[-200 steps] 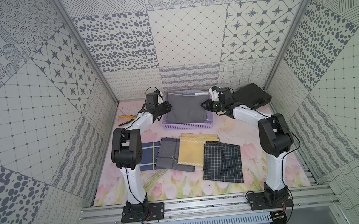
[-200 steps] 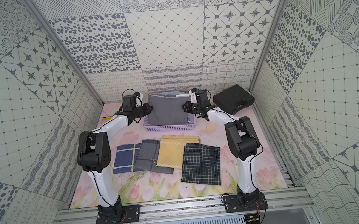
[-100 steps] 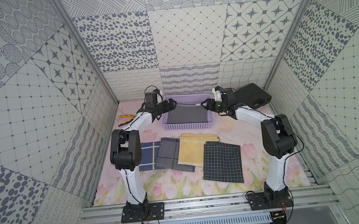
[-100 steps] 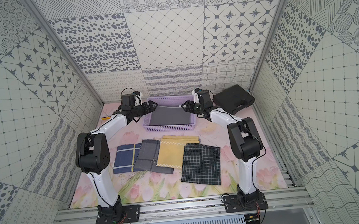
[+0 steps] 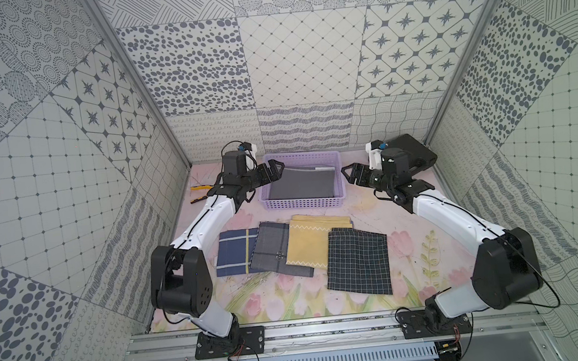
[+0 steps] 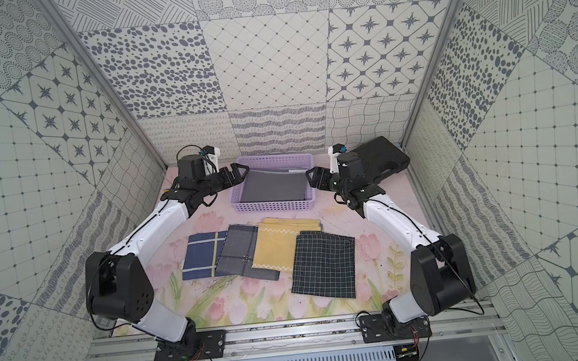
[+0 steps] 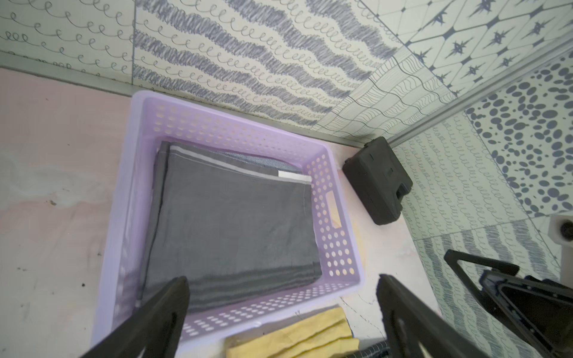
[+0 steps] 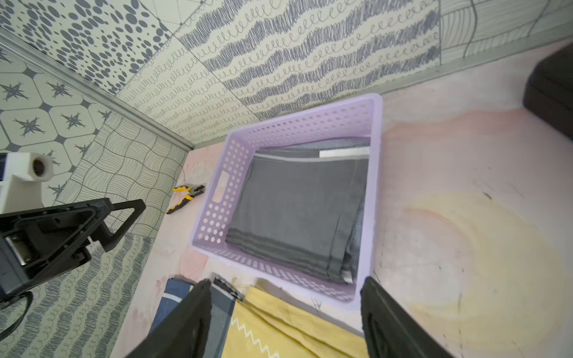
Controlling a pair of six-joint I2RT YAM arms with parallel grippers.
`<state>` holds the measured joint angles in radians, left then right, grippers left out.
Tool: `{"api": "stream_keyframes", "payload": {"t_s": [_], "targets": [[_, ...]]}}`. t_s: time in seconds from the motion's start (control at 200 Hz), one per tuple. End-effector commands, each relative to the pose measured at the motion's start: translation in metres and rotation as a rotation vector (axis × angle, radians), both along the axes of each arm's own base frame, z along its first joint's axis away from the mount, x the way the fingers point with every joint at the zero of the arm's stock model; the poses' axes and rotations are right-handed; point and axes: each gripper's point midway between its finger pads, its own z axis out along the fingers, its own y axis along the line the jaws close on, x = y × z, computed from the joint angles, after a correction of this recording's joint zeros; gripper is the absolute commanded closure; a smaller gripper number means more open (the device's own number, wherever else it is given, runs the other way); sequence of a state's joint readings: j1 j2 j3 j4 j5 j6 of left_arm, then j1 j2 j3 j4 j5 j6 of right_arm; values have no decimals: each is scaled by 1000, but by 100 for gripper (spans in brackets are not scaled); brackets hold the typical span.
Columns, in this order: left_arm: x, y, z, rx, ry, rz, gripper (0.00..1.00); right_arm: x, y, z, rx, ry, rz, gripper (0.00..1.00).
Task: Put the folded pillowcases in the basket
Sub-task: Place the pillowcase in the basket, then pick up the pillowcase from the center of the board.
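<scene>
The folded pillowcase (image 5: pixel 300 186), dark grey with a paler band along one edge, lies flat inside the basket (image 5: pixel 303 204) and fills most of its floor. In the left wrist view a strip of bluish-grey cloth (image 7: pixel 248 158) shows under the pillowcase's edge by the basket's far wall. The lilac basket stands on the flowered table mat (image 5: pixel 374 213), close to the back wall. The left gripper (image 5: pixel 277 171) hangs over the basket's left end with its jaws spread wide and nothing between them. In the left wrist view its two black fingers (image 7: pixel 173 297) stand wide apart at the near side of the basket without touching cloth or plastic. The right gripper (image 5: pixel 347 176) hovers just off the basket's right end, its jaws also apart and empty. Its fingertips overlap the rim in the top right view. Beyond the basket's right end, behind the right arm, lies a black case (image 5: pixel 420 154). Off the basket's left end, near the side wall, lie yellow-handled pliers (image 5: pixel 198 194). On the basket's near side four folded cloths overlap in a row: a navy plaid cloth (image 5: pixel 234 253), a grey checked cloth (image 5: pixel 273 253), a yellow cloth (image 5: pixel 311 240) and a black grid cloth (image 5: pixel 358 262).
</scene>
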<state>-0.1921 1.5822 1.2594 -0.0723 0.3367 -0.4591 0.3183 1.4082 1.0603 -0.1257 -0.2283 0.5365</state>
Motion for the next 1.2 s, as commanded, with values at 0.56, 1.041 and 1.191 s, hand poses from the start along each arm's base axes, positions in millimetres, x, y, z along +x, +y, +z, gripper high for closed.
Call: {"api": "stream_keyframes", "payload": {"t_s": [0.56,1.041,1.191], "targets": [[-201,-93,-98,16,169,-218,3,-149,-65,-87,-45,155,-107,22],[-216,-171,-164,80,281,-352,19,-171,-67,-136,-61,283,-92,22],[-214,-183,-182,71,319,-372,26,-173,-67,-137,-61,286,-89,23]]}}
